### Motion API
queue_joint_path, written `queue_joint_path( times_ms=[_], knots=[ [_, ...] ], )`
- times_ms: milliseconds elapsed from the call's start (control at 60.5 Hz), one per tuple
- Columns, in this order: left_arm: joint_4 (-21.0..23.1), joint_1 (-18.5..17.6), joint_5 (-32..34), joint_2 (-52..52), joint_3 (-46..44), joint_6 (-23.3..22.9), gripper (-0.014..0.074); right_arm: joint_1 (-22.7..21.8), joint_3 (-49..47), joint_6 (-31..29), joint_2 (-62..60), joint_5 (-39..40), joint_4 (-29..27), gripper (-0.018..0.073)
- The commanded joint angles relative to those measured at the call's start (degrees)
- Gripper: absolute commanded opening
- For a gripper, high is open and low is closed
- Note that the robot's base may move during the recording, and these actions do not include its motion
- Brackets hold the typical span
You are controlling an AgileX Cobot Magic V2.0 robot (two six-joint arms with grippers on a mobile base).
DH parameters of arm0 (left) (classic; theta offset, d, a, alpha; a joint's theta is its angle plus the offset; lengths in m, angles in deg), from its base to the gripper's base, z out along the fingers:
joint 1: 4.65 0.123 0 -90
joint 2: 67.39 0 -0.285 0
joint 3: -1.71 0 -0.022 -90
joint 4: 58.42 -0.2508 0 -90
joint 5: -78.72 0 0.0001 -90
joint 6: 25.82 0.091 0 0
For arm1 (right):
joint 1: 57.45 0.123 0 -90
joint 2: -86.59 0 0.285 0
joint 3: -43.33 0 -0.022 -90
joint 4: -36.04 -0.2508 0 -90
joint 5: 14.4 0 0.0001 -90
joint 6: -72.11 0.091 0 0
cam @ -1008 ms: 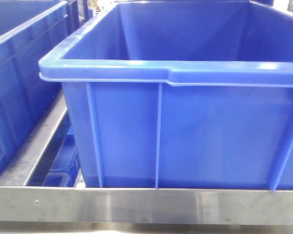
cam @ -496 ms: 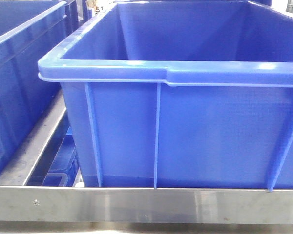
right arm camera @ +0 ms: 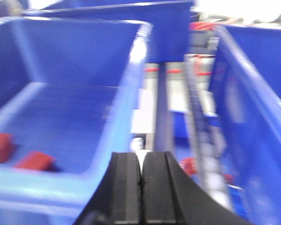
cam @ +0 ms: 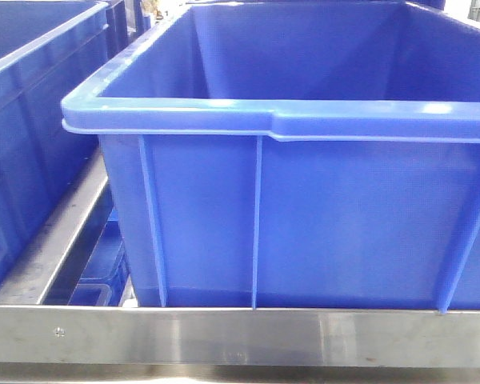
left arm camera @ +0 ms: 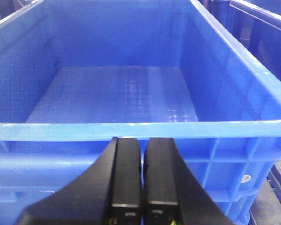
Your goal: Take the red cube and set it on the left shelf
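My right wrist view is blurred: two red cubes [right arm camera: 4,146] lie at 8 o'clock in a blue crate [right arm camera: 75,93], one cut off. Both my left gripper [left arm camera: 141,173] and right gripper [right arm camera: 140,180] are closed, empty. The shelf [cam: 224,336] lip crosses my front view.

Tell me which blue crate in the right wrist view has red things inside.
The blue crate on the left of that view: two red blocks lie on its floor, near the front left corner. The crate on the right shows none.

no readable text, labels or numbers
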Motion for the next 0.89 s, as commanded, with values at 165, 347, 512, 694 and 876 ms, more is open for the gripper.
queue_joint_path(
  times_ms=[165,347,512,694,876],
  knots=[
    [0.2,-0.2,5.0,-0.8,1.3,0.0,0.0101,-2.7,5.0,-0.7,-4.7,13.4,-2.3,0.005],
    [0.2,-0.2,5.0,-0.8,1.3,0.0,0.0101,-2.8,4.9,-0.7,-4.8,12.0,-2.4,0.005],
    [0.2,-0.2,5.0,-0.8,1.3,0.0,0.0101,-2.8,4.9,-0.7,-4.8,12.0,-2.4,0.005],
    [0.2,-0.2,5.0,-0.8,1.3,0.0,0.0101,-2.8,4.9,-0.7,-4.8,12.0,-2.4,0.005],
    [0.2,-0.2,5.0,-0.8,1.3,0.0,0.0101,-2.8,4.9,-0.7,-4.8,12.0,-2.4,0.005]
  ],
)
